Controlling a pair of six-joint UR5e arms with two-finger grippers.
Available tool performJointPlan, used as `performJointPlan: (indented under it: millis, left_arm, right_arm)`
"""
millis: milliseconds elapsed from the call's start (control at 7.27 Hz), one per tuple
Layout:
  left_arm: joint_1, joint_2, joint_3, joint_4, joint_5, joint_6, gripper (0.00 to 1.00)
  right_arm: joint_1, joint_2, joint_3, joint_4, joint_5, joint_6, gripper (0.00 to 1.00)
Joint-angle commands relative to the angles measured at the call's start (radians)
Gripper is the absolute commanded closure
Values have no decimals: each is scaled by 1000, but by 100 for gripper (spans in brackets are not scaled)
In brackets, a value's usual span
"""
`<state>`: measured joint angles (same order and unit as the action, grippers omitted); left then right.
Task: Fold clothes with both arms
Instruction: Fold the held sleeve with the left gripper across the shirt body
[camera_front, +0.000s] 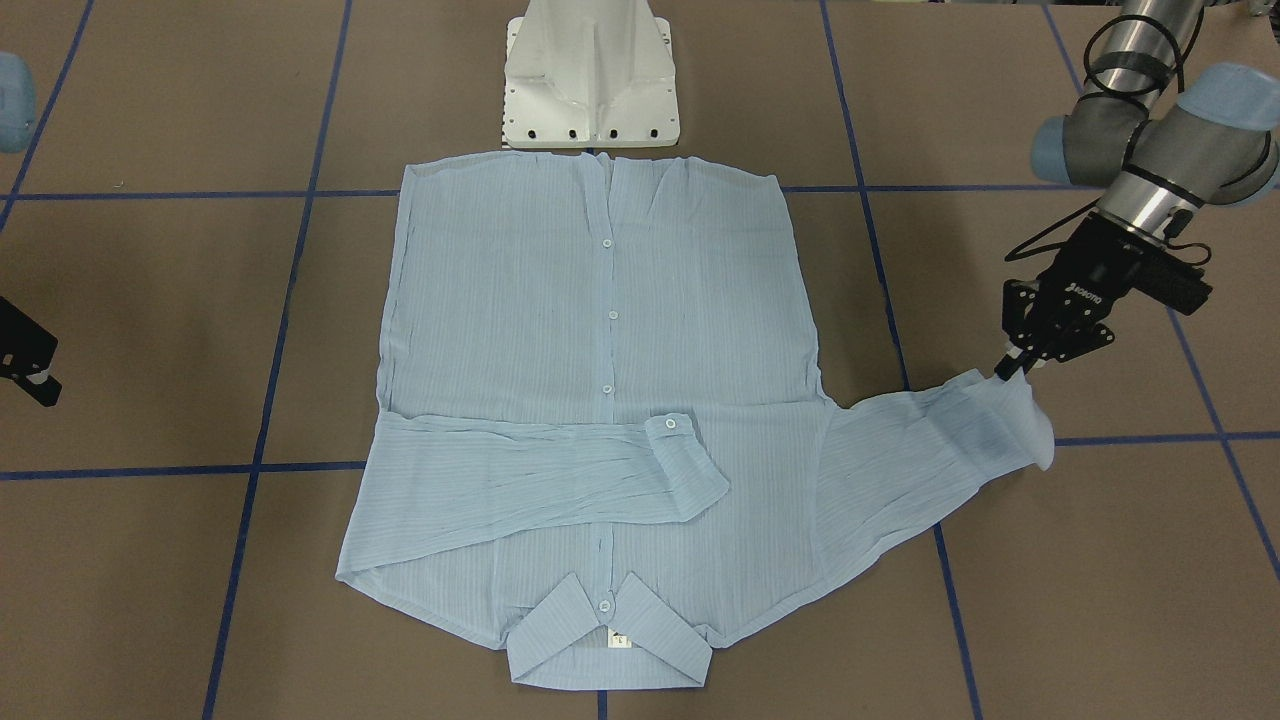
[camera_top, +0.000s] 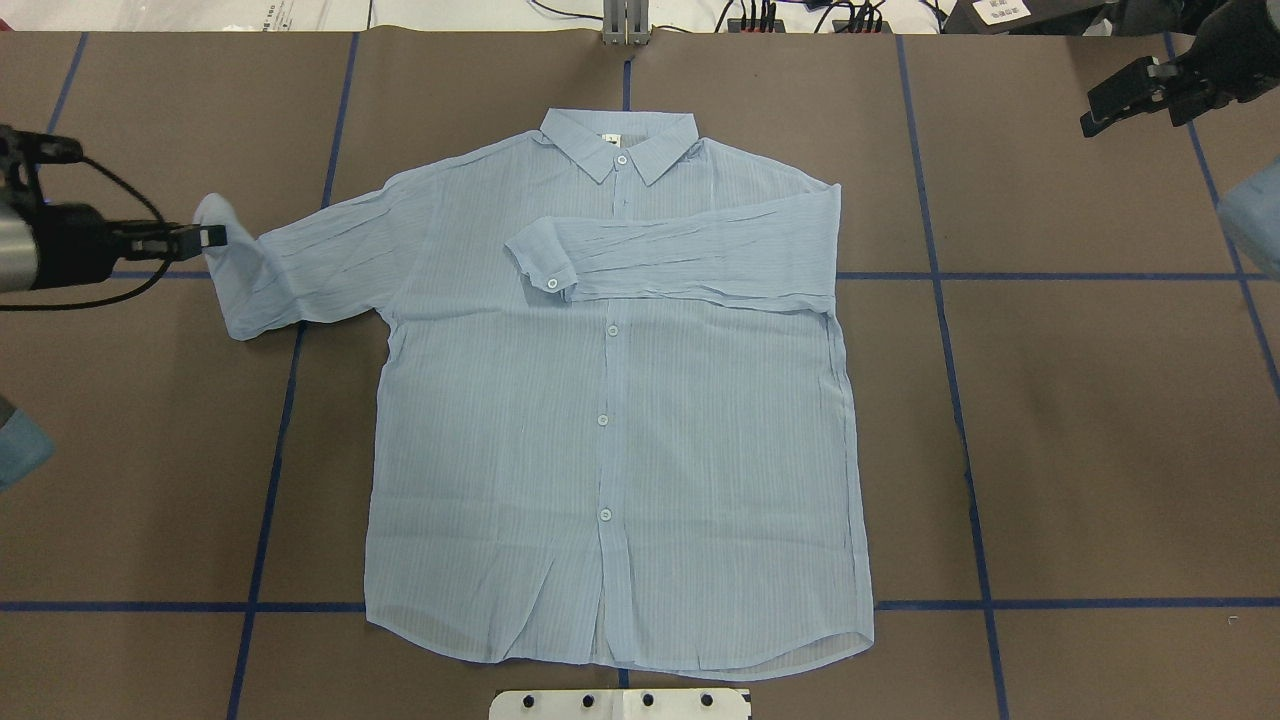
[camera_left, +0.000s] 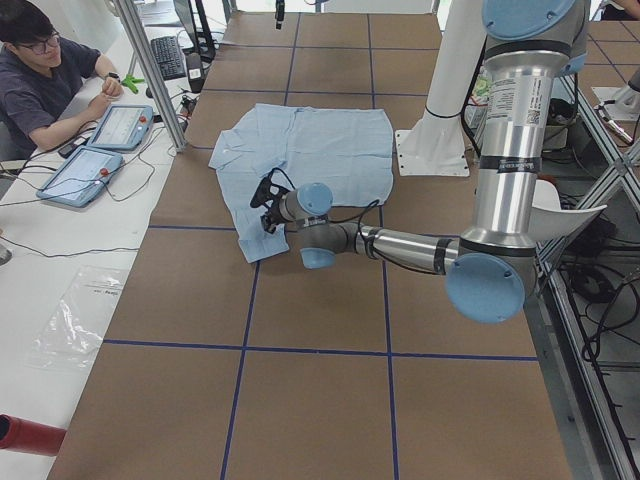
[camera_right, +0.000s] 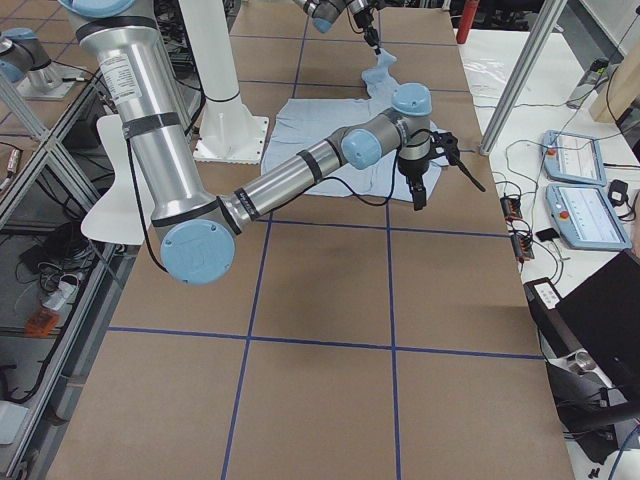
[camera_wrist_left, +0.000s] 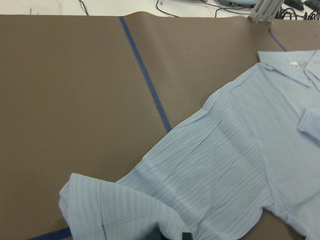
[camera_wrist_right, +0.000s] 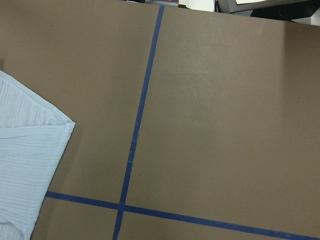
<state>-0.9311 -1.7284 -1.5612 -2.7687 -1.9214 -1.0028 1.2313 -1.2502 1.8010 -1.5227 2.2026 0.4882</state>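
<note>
1. The light blue shirt (camera_top: 610, 450) lies flat and buttoned, front up, at the centre of the brown table (camera_top: 1100, 400). In the overhead view its collar (camera_top: 620, 140) is toward the top of the frame and its hem is toward the bottom.
2. The folded sleeve (camera_top: 690, 260) lies across the chest from the right of that frame, with its buttoned cuff ending just left of the placket.
3. The loose sleeve (camera_top: 320, 260) stretches out to the upper left, and its cuff end is lifted off the table and drooping.
4. The left gripper (camera_top: 212, 238) comes in from the frame's left edge, its jaws closed on that cuff end. In the left wrist view the fingers are only a dark sliver at the bottom edge, under the fabric.
5. The right gripper (camera_top: 1135, 95) hangs at the upper right, well apart from the shirt. It is cut off at the left edge of the front-facing view, and its own wrist camera shows no fingers – only a shirt corner and bare table – so I cannot tell whether its jaws are open or closed.
6. Blue tape lines (camera_top: 1100, 603) grid the table.
7. The white pedestal base (camera_front: 592, 75) stands just beyond the hem and is cropped at the top of the front-facing frame.
8. In the left side view a person (camera_left: 40, 80) sits at the upper left, partly out of frame.
</note>
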Motion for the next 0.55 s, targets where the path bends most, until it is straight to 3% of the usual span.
performJointPlan:
  millis: [0, 413]
  left_arm:
    - [58, -300, 30, 258, 4, -161, 100]
    - [185, -570, 178, 305, 69, -360, 100]
  right_arm:
    - [-1, 0, 0, -1, -1, 1, 0]
    - [-1, 0, 0, -1, -1, 1, 0]
